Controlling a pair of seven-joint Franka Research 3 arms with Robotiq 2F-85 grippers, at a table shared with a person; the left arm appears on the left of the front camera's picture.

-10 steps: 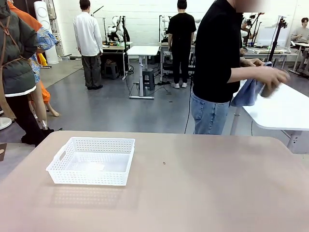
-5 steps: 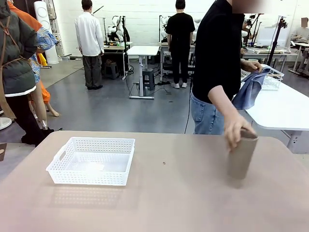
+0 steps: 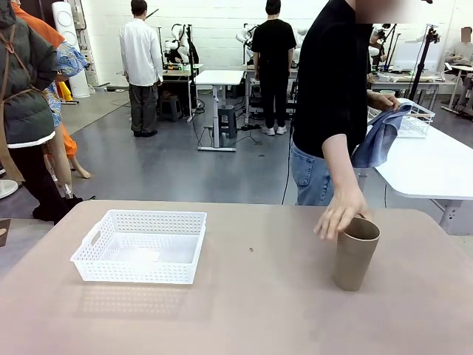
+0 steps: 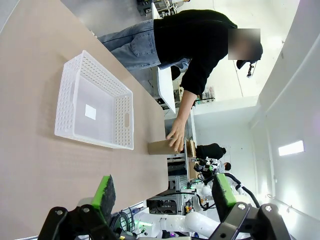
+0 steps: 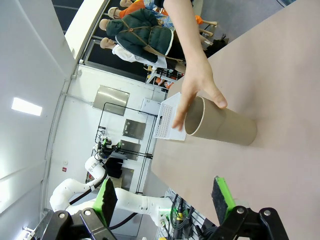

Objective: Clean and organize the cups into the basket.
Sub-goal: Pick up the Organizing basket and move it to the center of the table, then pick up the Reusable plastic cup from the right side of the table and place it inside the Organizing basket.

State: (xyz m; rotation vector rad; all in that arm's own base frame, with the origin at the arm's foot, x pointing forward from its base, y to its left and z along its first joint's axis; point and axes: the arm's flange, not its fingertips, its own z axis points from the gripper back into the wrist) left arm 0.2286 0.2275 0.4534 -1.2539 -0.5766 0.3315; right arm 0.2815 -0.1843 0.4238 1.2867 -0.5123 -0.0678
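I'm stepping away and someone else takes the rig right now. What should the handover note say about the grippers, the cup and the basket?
Left gripper: open, holding nothing.
Right gripper: open, holding nothing, facing the tan cup.
Person's hand: at the rim of the tan cup; the other hand holds a blue cloth.
Tan cup: upright on the table, right side.
Basket: left side of the table, no cup in it.
Done: the tan cup is set on the table.
Left: move it into the basket, probably once the hand is clear.
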